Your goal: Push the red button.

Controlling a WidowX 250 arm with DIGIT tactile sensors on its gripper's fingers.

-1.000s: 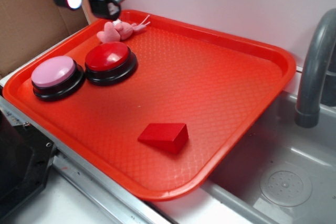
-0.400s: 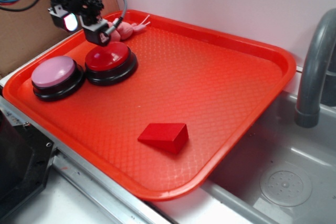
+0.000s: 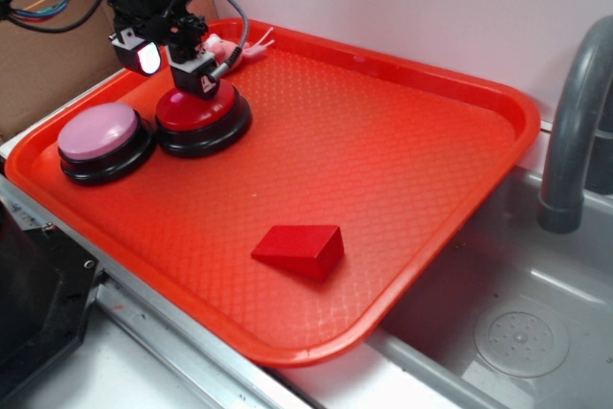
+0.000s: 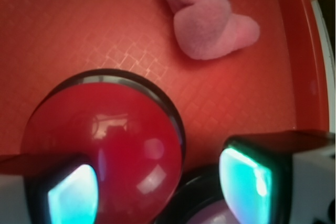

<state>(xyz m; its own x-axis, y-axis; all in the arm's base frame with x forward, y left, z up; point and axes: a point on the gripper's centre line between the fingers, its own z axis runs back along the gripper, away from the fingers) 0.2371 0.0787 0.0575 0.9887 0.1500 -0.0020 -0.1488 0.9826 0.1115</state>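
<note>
The red button, a glossy dark-red dome on a black base, sits at the left of the red tray. My gripper hangs open right over it, one finger above the dome and the other toward the pink button. In the wrist view the red button fills the lower left, just below my gripper. The glowing fingertips straddle its right half. Whether a finger touches the dome cannot be told.
A pink plush toy lies at the tray's back edge, close behind the gripper, and shows as the plush toy in the wrist view. A red wedge block rests near the tray's front corner. A grey faucet and sink lie to the right.
The gripper has come down and to the right from the tray's back-left corner, ending just over the red button. The buttons, wedge and plush have not moved.
</note>
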